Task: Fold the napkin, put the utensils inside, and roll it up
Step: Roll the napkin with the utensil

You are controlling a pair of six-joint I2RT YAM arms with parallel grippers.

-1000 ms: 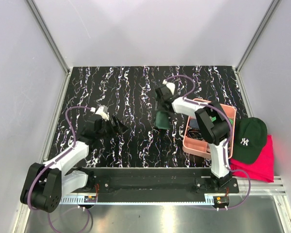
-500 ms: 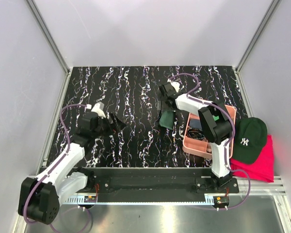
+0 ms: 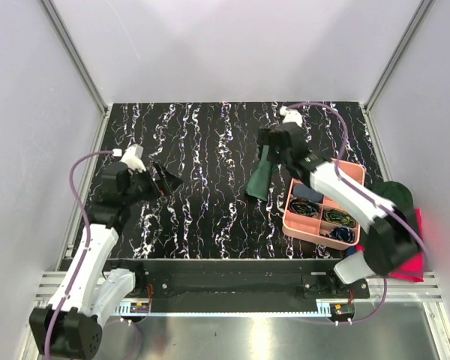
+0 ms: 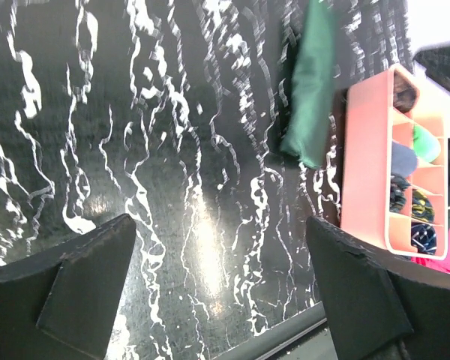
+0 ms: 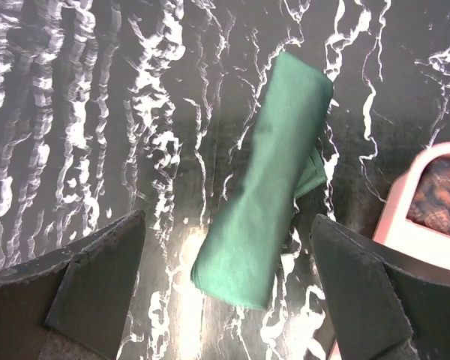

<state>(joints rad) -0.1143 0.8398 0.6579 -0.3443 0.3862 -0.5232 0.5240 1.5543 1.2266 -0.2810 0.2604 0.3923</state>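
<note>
The dark green napkin (image 3: 262,175) lies rolled into a slim bundle on the black marbled table, just left of the pink tray (image 3: 289,222). In the right wrist view the napkin (image 5: 266,217) runs diagonally below my right gripper (image 5: 226,225), which hovers open above it without touching. From above, the right gripper (image 3: 272,146) sits over the roll's far end. My left gripper (image 3: 163,180) hangs open over bare table at the left, nothing between its fingers. Its wrist view shows the napkin (image 4: 313,82) far off beside the tray (image 4: 364,165). The utensils are hidden.
The pink tray's compartments hold small dark and coloured items. A dark green cap (image 3: 394,202) and a pink-red cloth (image 3: 412,255) lie off the table's right side. A metal rail (image 3: 225,281) borders the near edge. Grey walls enclose three sides.
The right gripper opened, let go of the rolled napkin and rose toward the back right. The left gripper opened wider and drew back to the left.
</note>
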